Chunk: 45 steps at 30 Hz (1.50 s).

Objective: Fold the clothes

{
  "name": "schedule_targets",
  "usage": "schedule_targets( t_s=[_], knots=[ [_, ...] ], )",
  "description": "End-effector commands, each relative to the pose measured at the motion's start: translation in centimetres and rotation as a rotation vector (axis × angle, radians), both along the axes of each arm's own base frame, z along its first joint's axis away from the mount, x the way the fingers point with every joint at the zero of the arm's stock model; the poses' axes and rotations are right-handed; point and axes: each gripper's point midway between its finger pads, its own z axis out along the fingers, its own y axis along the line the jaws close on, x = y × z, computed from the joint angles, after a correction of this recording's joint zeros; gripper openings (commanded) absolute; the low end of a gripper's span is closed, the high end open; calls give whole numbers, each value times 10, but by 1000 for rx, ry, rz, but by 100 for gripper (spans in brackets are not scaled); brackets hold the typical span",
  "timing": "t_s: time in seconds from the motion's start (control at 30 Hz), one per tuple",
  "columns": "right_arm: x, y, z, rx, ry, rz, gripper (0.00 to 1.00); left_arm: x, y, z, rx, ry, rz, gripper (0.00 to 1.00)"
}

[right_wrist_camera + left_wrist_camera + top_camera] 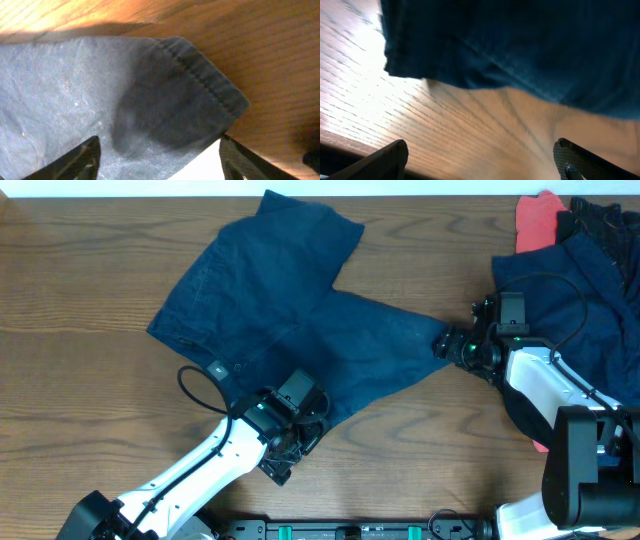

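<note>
Navy shorts (290, 310): one, spread. Left end effector (482, 152) released; right end effector (159, 150) released.

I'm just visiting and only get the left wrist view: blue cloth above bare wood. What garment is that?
Observer: From overhead, it's a pair of navy shorts, spread out.
Operator: Is the other arm doing anything?
Observer: Its jaws stand open at the hem corner of one leg, at the right end of the shorts.
Operator: Any more laundry?
Observer: Yes, a pile of navy cloth lies on the right, with a coral-red piece and a black piece behind it.
</note>
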Motion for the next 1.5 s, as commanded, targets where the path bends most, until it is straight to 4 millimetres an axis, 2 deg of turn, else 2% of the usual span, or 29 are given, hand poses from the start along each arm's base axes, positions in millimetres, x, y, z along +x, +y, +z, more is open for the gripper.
schedule_targets(
  t_s=[0.0, 0.27, 0.4, 0.53, 0.6, 0.67, 0.8, 0.9, 1.0, 1.13, 1.27, 1.3, 1.47],
  knots=[
    [-3, 0, -2, 16, 26, -78, 71, 7, 11, -3, 65, -27, 103, 94],
    [-11, -18, -9, -78, 66, -137, 70, 5, 16, -19, 70, -28, 185, 94],
    [-13, -19, -9, -83, 74, -142, 69, 12, 13, -29, 36, -73, 190, 93],
    [-10, -19, -8, -79, 61, -150, 60, 27, 33, -32, 139, -174, 219, 72],
    [-8, -19, -7, -77, 56, -153, 52, 29, 36, -31, 152, -188, 222, 68],
    [-6, -19, -7, -73, 48, -163, 50, 30, 37, -31, 162, -196, 225, 67],
    [-4, -15, -6, -83, 42, -191, 51, 35, 45, -31, 199, -226, 233, 55],
    [-4, -8, -6, -128, 29, -182, 52, 35, 46, -31, 204, -230, 234, 52],
    [-4, 0, -5, -187, 13, -171, 55, 33, 45, -31, 201, -219, 231, 36],
    [-3, 7, -4, -194, 3, -172, 55, 24, 41, -33, 179, -171, 212, 27],
    [-3, 4, -4, -198, 1, -204, 56, 17, 45, -34, 196, -145, 186, 19],
    [-3, 3, -4, -203, 1, -206, 58, 15, 45, -33, 194, -137, 180, 14],
    [-10, -8, -6, -254, 25, -246, 58, 10, 44, -27, 175, -134, 141, 6]
  ],
)
